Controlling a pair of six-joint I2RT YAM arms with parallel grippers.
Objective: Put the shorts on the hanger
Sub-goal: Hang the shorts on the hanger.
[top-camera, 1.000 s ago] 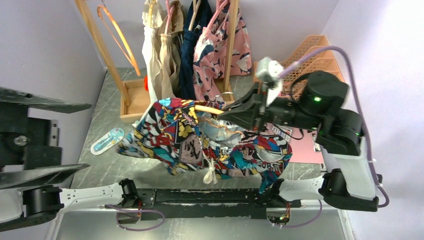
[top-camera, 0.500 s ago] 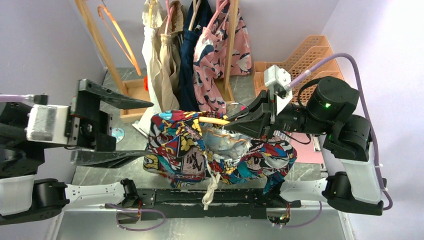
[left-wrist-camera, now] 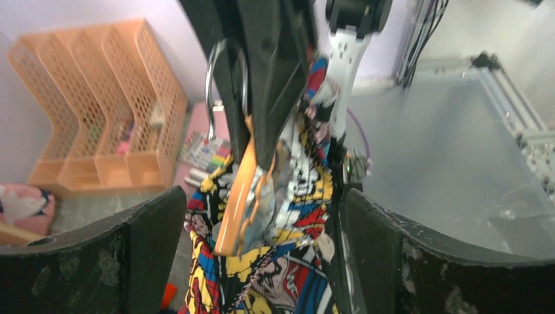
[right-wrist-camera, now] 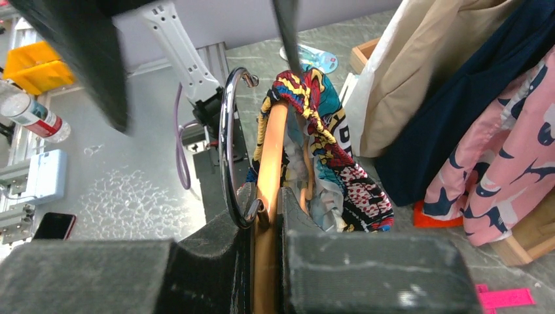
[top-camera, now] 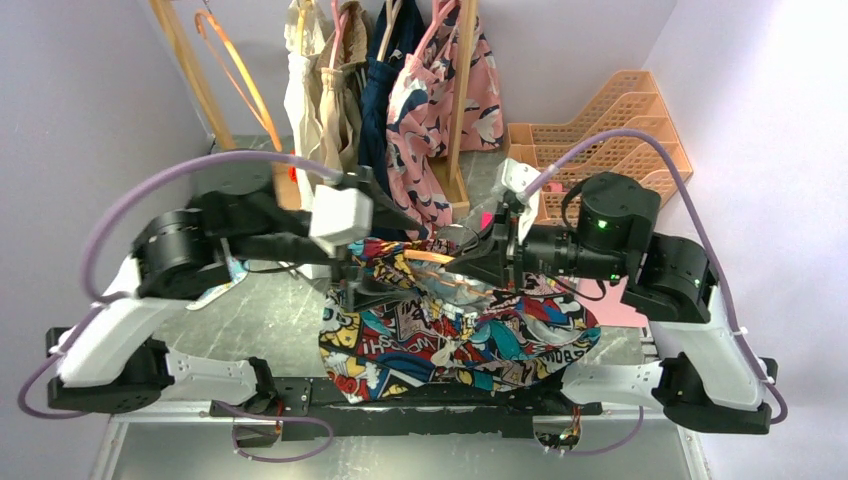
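**A:** What does the top view show?

**B:** The right hand (top-camera: pixel 455 262), closed tight on the hanger (top-camera: pixel 425 256), holds it above the surface (top-camera: pixel 270 318). The shorts (top-camera: pixel 450 340) hang from the hanger in a bunch. The left hand (top-camera: pixel 385 258) was off at the edge a second ago. It has swung in to the shorts' left side, spread wide and empty.

**A:** And the left wrist view?

**B:** Its fingers flank the hanger and shorts without touching them. The hook (left-wrist-camera: pixel 208 85) sits beside the right hand's black fingers.

**A:** The right wrist view?

**B:** Its fingers pinch the hanger's neck just below the hook. Fabric wraps the bar's far end.

**A:** What does that mean for the task?

**B:** The shorts look only partly on. The left hand is probably set to grip the hanger itself so the right hand can let go.
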